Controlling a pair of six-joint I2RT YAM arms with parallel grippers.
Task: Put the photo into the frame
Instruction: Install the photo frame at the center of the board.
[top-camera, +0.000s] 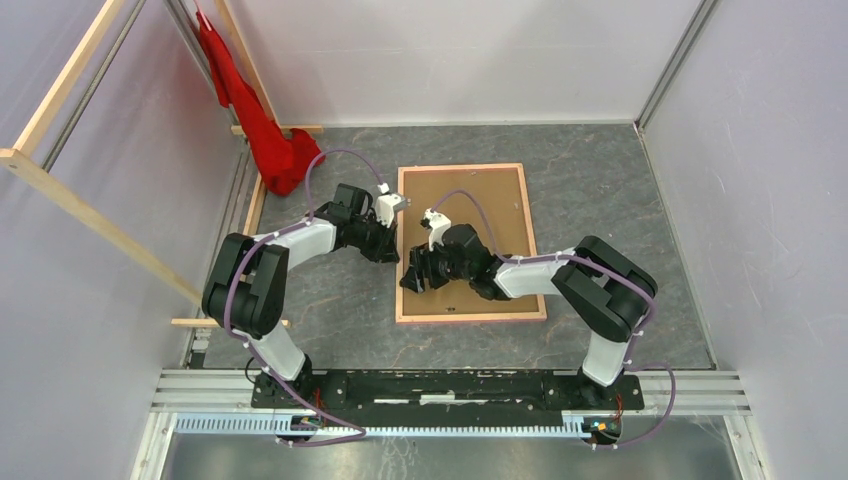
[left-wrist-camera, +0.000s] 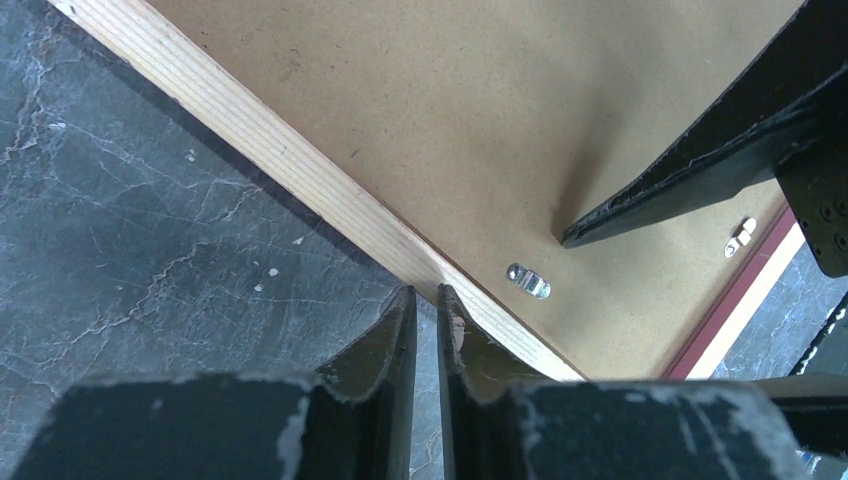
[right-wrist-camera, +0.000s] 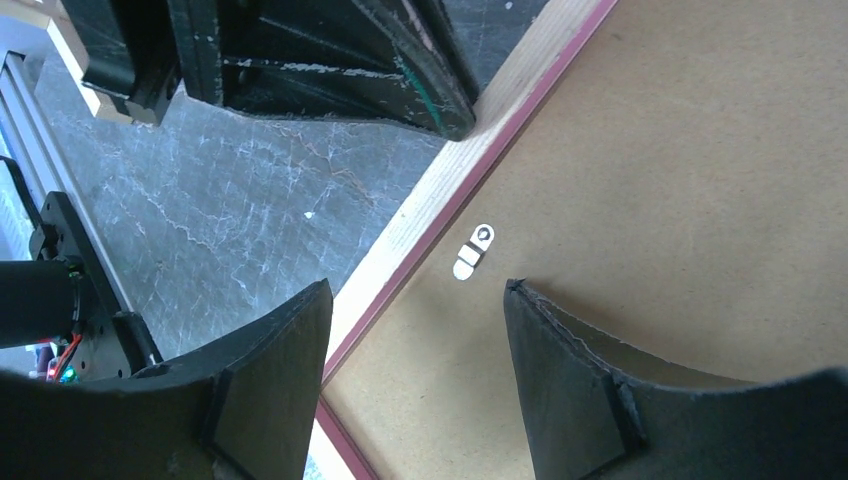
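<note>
The frame (top-camera: 470, 318) lies back up on the table, its pale wood rail (left-wrist-camera: 300, 165) around the brown backing board (top-camera: 490, 215). The photo is hidden. Small metal turn clips (left-wrist-camera: 528, 281) (right-wrist-camera: 473, 251) sit on the board by the left rail. My left gripper (left-wrist-camera: 427, 300) is shut and empty, its tips at the outer edge of the left rail (top-camera: 392, 250). My right gripper (right-wrist-camera: 415, 295) is open over the board near the frame's near-left corner (top-camera: 412, 280), one finger (left-wrist-camera: 700, 170) reaching down to the board.
A red cloth (top-camera: 250, 110) hangs at the back left corner. Wooden bars (top-camera: 60, 190) run along the left wall. The arms' metal base rail (top-camera: 450, 385) runs along the near edge. Grey walls close in the sides.
</note>
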